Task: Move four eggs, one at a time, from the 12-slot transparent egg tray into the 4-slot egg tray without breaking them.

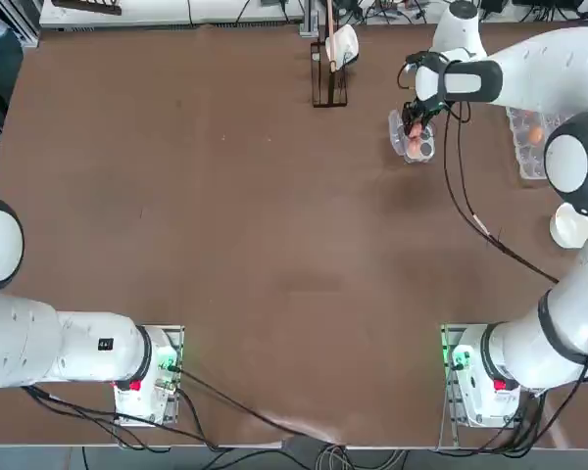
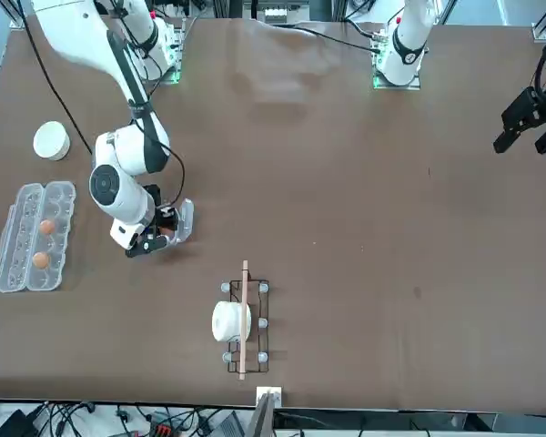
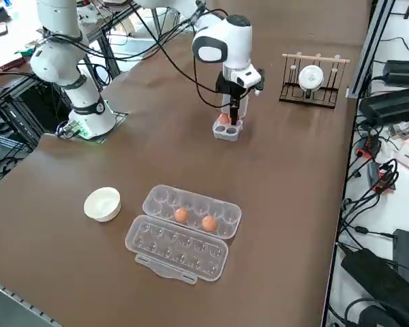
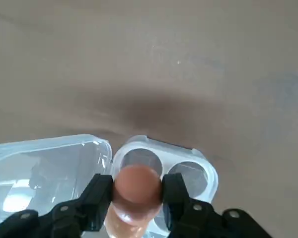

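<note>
Holding an egg (image 4: 137, 186) between both fingers (image 4: 98, 194), with the right end effector (image 4: 137, 191) partly open around the shell's middle, straight over the small four-cup tray (image 4: 198, 171). Hovering low over a cup near the tray's open lid flap (image 4: 44, 166), with what looks like another egg (image 4: 129, 218) seated just below it. Sitting on the brown desk (image 3: 293, 170) well apart from the long clear carton (image 3: 184, 231), which keeps two more eggs (image 3: 181, 215) in its cups.

Judging the handling: light, rigid, smooth and rounded, so apt to slip or roll; thin-shelled, so apt to crack under a hard squeeze or a drop. Best gripped across the widest part, as here, with gentle pressure only. Best lowered into an empty cup before any opening, to avoid knocking shell against shell.
</note>
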Tool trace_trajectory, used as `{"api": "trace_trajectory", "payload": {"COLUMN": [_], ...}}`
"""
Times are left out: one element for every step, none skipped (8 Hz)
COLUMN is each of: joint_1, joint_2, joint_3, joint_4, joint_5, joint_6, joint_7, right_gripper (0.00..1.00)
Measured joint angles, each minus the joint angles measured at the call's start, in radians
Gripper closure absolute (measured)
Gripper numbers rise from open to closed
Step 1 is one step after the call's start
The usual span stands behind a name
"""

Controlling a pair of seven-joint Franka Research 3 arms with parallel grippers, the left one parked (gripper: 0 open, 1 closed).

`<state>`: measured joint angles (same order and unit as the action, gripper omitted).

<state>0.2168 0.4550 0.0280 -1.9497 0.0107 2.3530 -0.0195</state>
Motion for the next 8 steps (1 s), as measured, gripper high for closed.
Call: {"api": "trace_trajectory", "payload": {"joint_1": [0.000, 0.000, -0.001, -0.003, -0.008, -0.024, -0.055, -0.098], "joint_2": [0.000, 0.000, -0.003, -0.011, -0.036, -0.076, -0.123, -0.164], "joint_3": [0.000, -0.001, -0.002, -0.004, -0.005, -0.008, -0.012, -0.013], "joint_4": [0.000, 0.000, 0.001, 0.004, 0.009, 0.014, 0.016, 0.016], "joint_5": [0.000, 0.000, 0.000, -0.001, -0.004, -0.005, -0.006, -0.008], "joint_6": [0.001, 0.001, 0.001, -0.002, -0.031, -0.080, -0.127, -0.172], "joint_7": [0.000, 0.000, 0.000, -0.007, -0.034, -0.078, -0.138, -0.231], "right_gripper": [0.25, 0.05, 0.00, 0.00, 0.00, 0.00, 0.00, 0.00]}}
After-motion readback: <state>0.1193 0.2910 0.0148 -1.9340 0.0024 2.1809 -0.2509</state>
